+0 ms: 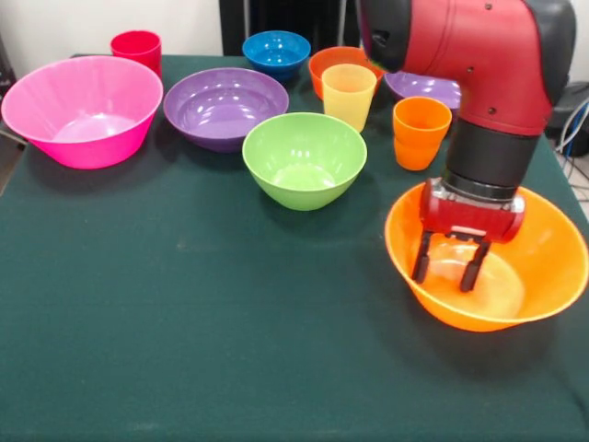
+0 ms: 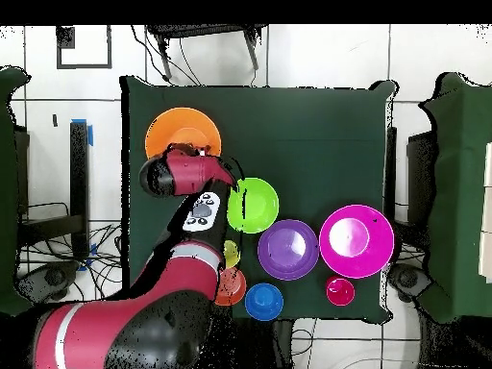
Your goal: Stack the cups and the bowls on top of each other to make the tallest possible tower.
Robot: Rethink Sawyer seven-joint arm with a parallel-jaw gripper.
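Observation:
My gripper (image 1: 449,273) hangs open and empty inside the big orange bowl (image 1: 543,267) at the front right; the bowl also shows in the overhead view (image 2: 178,130). The green bowl (image 1: 305,158) stands mid-table. Behind it are a purple bowl (image 1: 225,106), the big pink bowl (image 1: 83,110), the red cup (image 1: 136,46), the blue bowl (image 1: 276,51), the orange-red bowl (image 1: 327,63), the pale yellow cup (image 1: 349,95) and the orange cup (image 1: 420,132). A second purple bowl (image 1: 425,88) is partly hidden behind my arm. Nothing is stacked.
The dark green cloth table (image 1: 184,322) has its front edge at the bottom of the front view. My arm (image 2: 197,207) crosses over the table in the overhead view, covering the cups near the base.

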